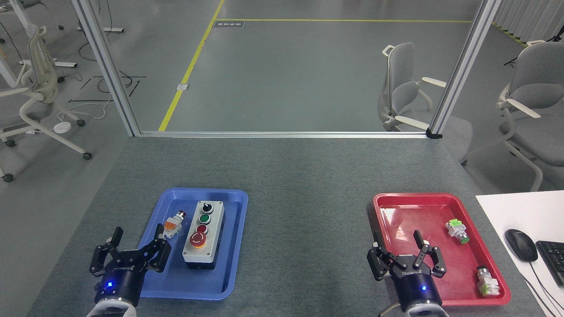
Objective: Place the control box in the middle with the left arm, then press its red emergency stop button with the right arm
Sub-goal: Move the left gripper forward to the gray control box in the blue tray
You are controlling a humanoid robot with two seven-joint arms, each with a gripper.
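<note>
The control box (203, 234) lies lengthwise in the blue tray (229, 281), light grey face up on a black base. Its row runs from a black knob at the far end through green and small red buttons to the red emergency stop button (198, 239) at the near end. My left gripper (138, 234) stands open at the tray's left edge, to the left of the box, with nothing between its fingers. My right gripper (396, 241) hangs open over the near left corner of the red tray (387, 207), empty. The middle (308, 229) of the grey table lies bare between the trays.
A small loose push-button (173, 223) with an orange-white body lies in the blue tray beside the box. Two green-and-white push-buttons (457, 231) (487, 282) lie in the red tray. A white desk with a mouse (521, 245) and keyboard stands at the right. Chairs stand beyond the table.
</note>
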